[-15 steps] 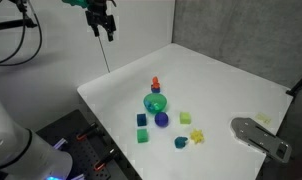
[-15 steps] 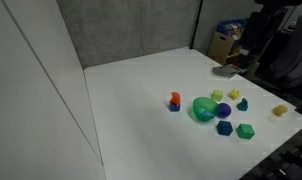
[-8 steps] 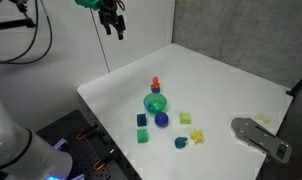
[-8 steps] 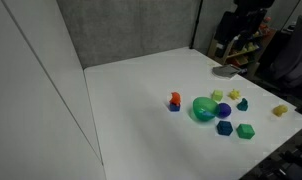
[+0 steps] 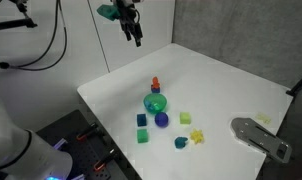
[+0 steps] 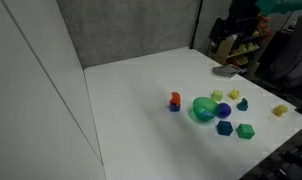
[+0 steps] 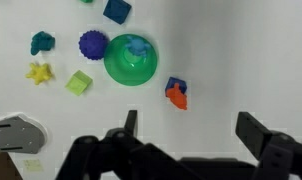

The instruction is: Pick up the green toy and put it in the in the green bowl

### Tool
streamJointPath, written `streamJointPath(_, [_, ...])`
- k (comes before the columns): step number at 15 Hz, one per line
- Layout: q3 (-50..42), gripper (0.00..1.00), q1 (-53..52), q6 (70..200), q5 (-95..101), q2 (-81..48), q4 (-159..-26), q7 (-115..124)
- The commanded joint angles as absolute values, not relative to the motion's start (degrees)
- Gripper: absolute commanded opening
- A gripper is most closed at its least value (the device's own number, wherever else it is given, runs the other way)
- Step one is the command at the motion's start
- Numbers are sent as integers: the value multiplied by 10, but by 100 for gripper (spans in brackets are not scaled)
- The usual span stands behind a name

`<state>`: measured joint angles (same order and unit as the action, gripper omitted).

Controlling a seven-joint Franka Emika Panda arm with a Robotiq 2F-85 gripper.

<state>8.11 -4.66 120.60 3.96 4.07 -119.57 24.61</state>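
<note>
The green toy, a small dark teal piece, lies on the white table in both exterior views (image 5: 180, 142) (image 6: 242, 104) and at the upper left of the wrist view (image 7: 41, 43). The green bowl (image 5: 155, 103) (image 6: 204, 108) (image 7: 119, 68) stands among the toys, with a small bluish shape at its middle. My gripper (image 5: 135, 32) (image 6: 224, 38) (image 7: 191, 125) hangs high above the table, well above both. Its jaws stand wide apart with nothing between them.
Around the bowl lie a purple ball (image 7: 92, 45), a blue cube (image 7: 117, 10), a yellow-green cube (image 7: 80, 83), a yellow star (image 7: 38, 72), a brighter green cube (image 5: 144, 135) and an orange-and-blue toy (image 7: 176, 92). A grey metal object (image 5: 261, 137) lies near the table's edge.
My gripper has travelled sideways, high up, toward the space above the orange-and-blue toy. The toys and the bowl have not moved.
</note>
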Motion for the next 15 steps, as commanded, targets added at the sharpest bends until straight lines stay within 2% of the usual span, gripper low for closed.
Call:
streamJointPath(1, [58,100,-30,1245,46,36,-1223,280])
streamJointPath(7, [9,100,6,1319,33,4,-1272,298])
streamJointPath(15, [-57,100,45,1301,27,-82,-1234,300])
